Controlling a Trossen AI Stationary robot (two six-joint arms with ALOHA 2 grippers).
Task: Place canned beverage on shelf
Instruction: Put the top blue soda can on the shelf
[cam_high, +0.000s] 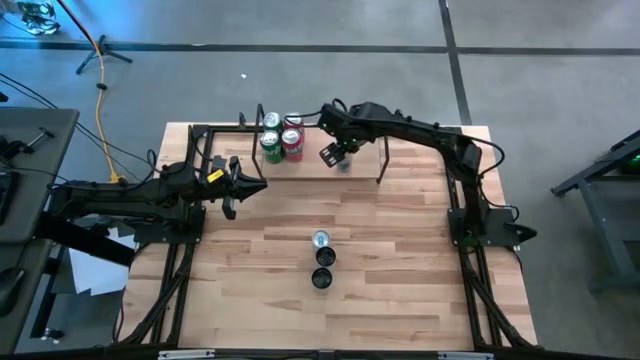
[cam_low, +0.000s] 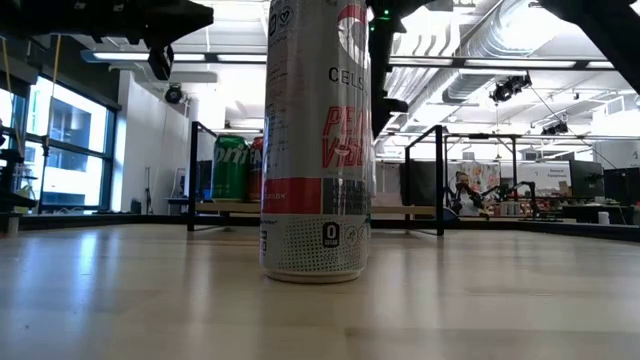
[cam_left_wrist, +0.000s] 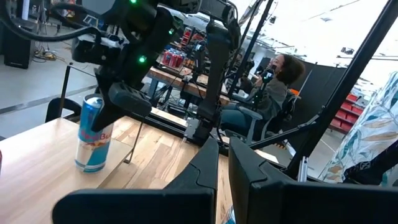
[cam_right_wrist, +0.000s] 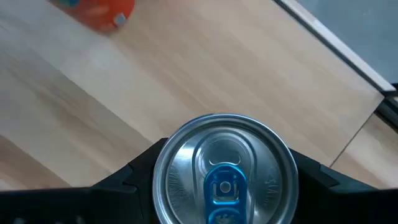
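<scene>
The right pincer (cam_high: 338, 156), high in the overhead frame just right of centre, grips a slim silver-and-blue can (cam_left_wrist: 93, 134) upright from above, directly over the pale-wood shelf board (cam_high: 360, 165), right of the cans already there

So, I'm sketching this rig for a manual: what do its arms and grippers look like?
Both arms are black, jointed links. The left gripper has two dark, flat fingers and a yellow marking near the wrist. The right gripper is black too, with small green lights glowing on its arm.
</scene>
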